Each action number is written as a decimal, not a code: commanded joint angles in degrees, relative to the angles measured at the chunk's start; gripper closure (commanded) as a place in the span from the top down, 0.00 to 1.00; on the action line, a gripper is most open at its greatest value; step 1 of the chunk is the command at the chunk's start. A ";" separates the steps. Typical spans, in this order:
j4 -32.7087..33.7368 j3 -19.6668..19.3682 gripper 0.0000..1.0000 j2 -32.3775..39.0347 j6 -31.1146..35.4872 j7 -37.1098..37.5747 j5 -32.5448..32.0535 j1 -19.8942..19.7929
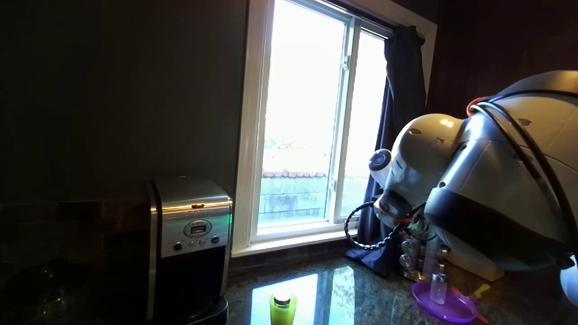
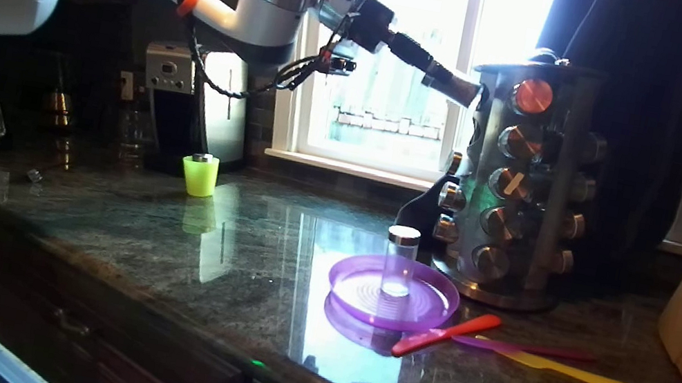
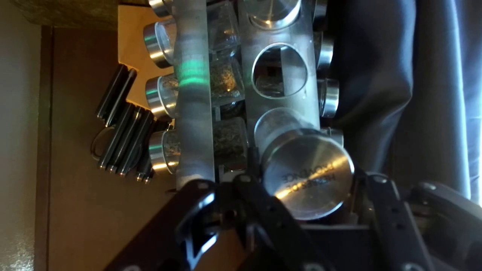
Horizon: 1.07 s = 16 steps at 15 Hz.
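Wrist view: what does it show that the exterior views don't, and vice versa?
Only the wrist view shows the lettering on the lid of the held jar and, face-on, an open round hole in the spice rack.

Only the exterior views show the purple plate with an upright jar on it, the yellow-green cup and the coffee maker.

Shared: the spice rack and dark curtain show in all three; the tool gripping the held jar shows in the wrist view and in an exterior view.
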 commanded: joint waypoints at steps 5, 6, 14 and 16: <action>-0.83 -0.63 0.24 1.15 3.16 -0.49 1.79 -0.29; -0.82 -0.44 0.24 0.98 3.70 -0.24 1.93 -0.54; -0.41 1.26 0.24 0.24 7.82 0.24 3.54 -3.47; -0.27 1.63 0.24 -0.05 8.05 0.37 4.02 -4.19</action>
